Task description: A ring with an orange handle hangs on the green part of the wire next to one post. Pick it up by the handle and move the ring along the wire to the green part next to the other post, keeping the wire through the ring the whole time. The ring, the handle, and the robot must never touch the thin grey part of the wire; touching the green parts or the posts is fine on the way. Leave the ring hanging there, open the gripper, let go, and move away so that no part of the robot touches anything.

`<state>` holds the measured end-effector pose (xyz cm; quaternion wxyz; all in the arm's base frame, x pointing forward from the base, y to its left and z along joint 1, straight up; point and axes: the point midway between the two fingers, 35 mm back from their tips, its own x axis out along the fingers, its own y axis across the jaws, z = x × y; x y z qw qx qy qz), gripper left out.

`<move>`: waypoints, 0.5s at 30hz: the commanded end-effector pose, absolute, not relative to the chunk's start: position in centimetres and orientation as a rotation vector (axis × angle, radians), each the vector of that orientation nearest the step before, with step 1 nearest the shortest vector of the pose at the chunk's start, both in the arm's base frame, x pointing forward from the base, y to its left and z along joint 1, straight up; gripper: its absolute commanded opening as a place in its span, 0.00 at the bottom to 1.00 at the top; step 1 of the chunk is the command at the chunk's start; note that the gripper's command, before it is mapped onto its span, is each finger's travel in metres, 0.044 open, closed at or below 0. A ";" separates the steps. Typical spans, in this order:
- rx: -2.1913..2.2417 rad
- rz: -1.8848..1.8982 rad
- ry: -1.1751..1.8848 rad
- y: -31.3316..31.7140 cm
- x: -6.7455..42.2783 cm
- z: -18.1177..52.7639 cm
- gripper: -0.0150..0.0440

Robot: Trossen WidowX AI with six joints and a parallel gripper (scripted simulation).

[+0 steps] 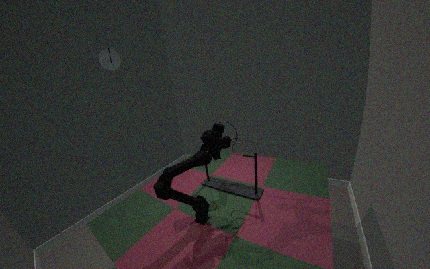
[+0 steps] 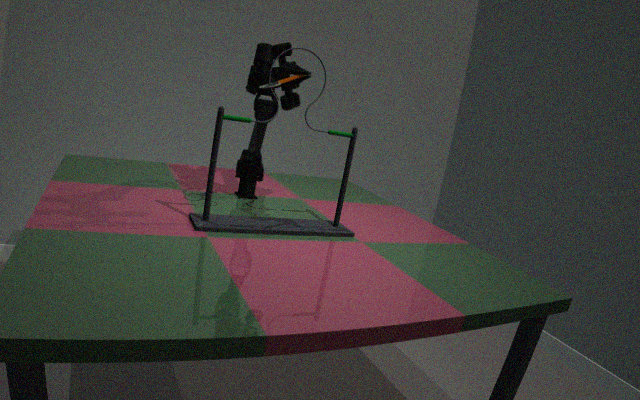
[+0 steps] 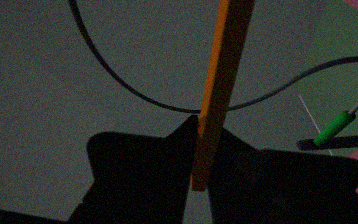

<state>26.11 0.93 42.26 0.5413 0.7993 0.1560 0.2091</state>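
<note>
Orange handle [image 3: 220,85] between jaws

Glossy table [image 2: 125,280], top checkered in green and pink squares, dark legs. Directly on it: a flat dark base plate [image 2: 225,225] carrying two posts, and just behind that the arm's foot [image 2: 247,192].

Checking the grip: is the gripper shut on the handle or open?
Shut on the handle: in the wrist view the gripper has its dark fingers pressed against both sides of the orange bar.
</note>
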 end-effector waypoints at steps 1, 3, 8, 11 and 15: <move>1.842 0.487 0.381 1.0 26.0 42.3 0.00; 1.817 0.480 0.386 1.1 26.0 42.2 0.00; 1.755 0.460 0.399 1.1 26.1 42.0 0.00; 1.717 0.449 0.407 1.2 26.1 41.9 0.00; 1.667 0.433 0.417 1.2 26.1 41.7 0.00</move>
